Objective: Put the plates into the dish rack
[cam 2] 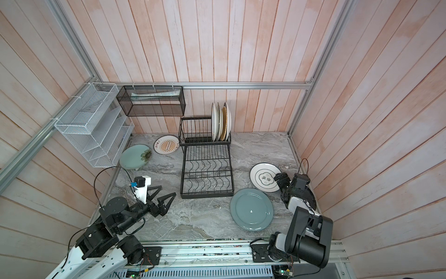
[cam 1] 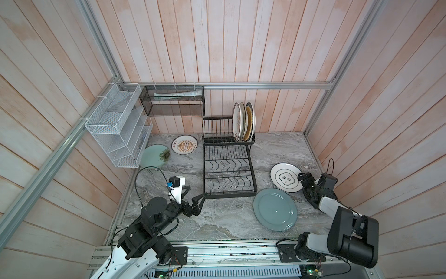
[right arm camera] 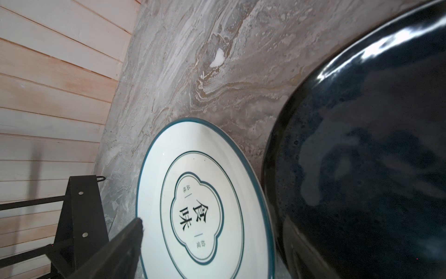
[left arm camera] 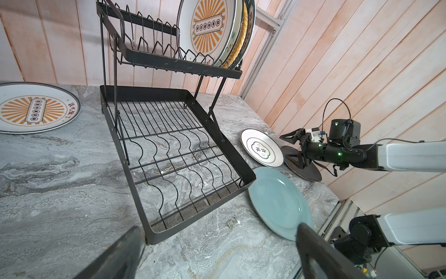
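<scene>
Left gripper spread wide, empty, near rack front. Right gripper wide (nothing held), over black plate, beside ringed plate.

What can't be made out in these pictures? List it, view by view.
Glossy black round plate: in both top views, almost all under the right arm.
Upright plates in the black wire dish rack: overlapping wherever seen; count unclear.
Pale green flower plate: in a top view, rim partly behind the white mesh organizer.
</scene>
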You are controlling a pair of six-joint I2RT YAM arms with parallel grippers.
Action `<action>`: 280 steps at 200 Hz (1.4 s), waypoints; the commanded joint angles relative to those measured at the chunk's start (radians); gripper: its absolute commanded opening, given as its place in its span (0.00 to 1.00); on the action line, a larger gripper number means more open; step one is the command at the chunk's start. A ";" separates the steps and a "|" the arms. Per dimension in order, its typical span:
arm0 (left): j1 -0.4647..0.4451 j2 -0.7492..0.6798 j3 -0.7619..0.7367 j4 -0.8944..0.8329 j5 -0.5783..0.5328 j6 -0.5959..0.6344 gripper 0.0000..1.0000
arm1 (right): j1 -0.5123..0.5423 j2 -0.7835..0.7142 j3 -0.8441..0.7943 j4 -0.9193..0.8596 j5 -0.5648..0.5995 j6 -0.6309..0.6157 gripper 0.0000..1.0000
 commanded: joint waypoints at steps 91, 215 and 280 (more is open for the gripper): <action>-0.006 -0.004 -0.006 0.004 -0.002 -0.004 1.00 | 0.022 -0.289 -0.071 -0.187 -0.107 0.060 0.91; -0.024 -0.023 -0.007 0.002 -0.020 -0.009 1.00 | 0.118 -0.169 -0.166 -0.142 -0.098 0.182 0.75; -0.025 -0.009 -0.007 0.002 -0.019 -0.008 1.00 | 0.117 -0.156 -0.153 -0.125 0.005 0.178 0.74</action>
